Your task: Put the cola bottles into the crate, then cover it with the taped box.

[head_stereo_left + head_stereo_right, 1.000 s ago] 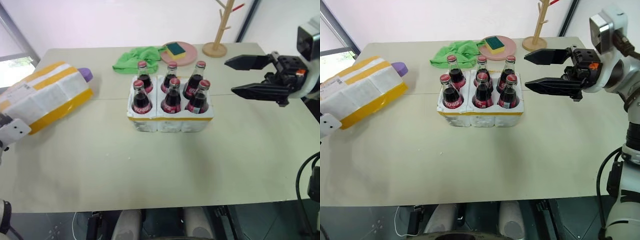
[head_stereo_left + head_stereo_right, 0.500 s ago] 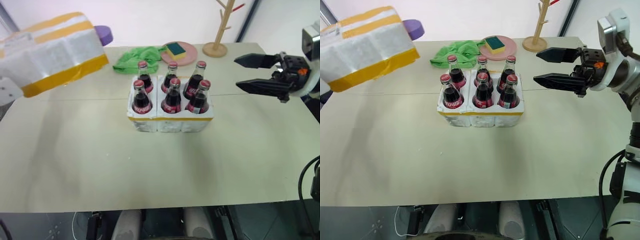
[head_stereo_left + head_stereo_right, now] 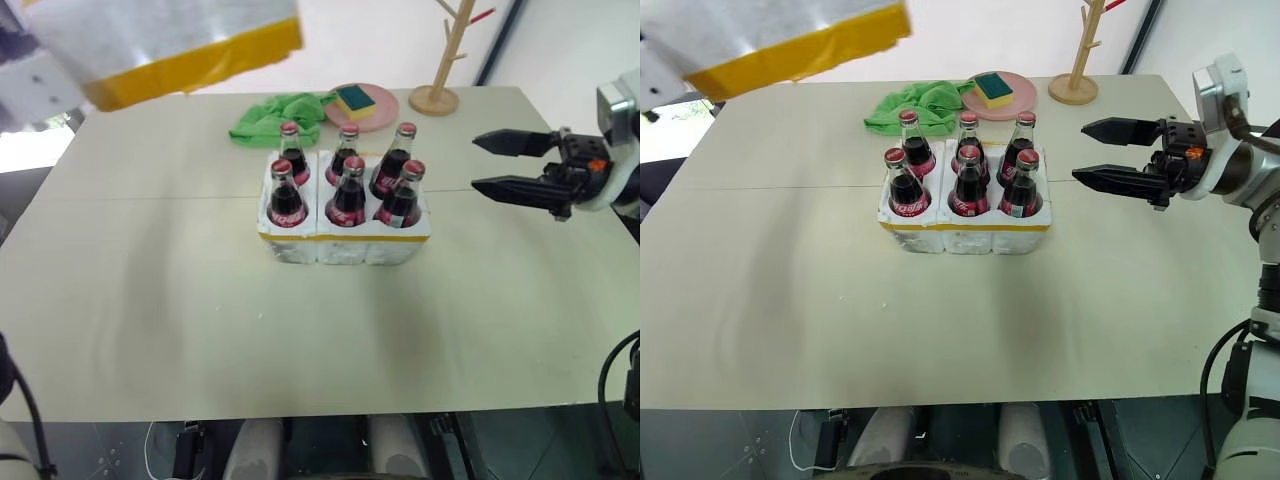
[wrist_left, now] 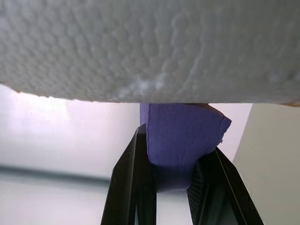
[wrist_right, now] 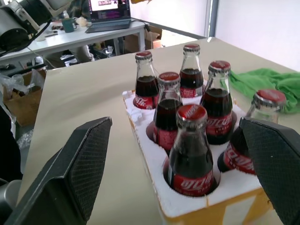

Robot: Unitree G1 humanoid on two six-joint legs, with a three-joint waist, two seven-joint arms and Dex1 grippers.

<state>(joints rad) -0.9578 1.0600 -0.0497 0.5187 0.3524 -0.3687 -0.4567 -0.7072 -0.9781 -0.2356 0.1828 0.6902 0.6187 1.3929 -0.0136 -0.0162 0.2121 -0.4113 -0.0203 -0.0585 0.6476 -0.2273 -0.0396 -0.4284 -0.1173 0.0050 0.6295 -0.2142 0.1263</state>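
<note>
Cola bottles [image 5: 193, 150] wear red labels with white script, too small to read.

Six cola bottles [image 3: 348, 190] (all upright), one crate [image 3: 345, 245], one taped box [image 3: 170, 40].

The taped box [image 3: 170, 45] is now lifted clear of the bench [image 3: 200, 300]: a second ago it lay tilted on the bench's far left edge, half a second ago it hung over the left rear corner, and now it is up at the top of the head views, shifted toward the middle, closer to the crate [image 3: 345, 235]. The left pincer [image 4: 171, 183] carries it by a purple tab [image 4: 180, 133]. The right pincer [image 3: 1110, 155] has drawn slightly rightward, away from the crate.
</note>
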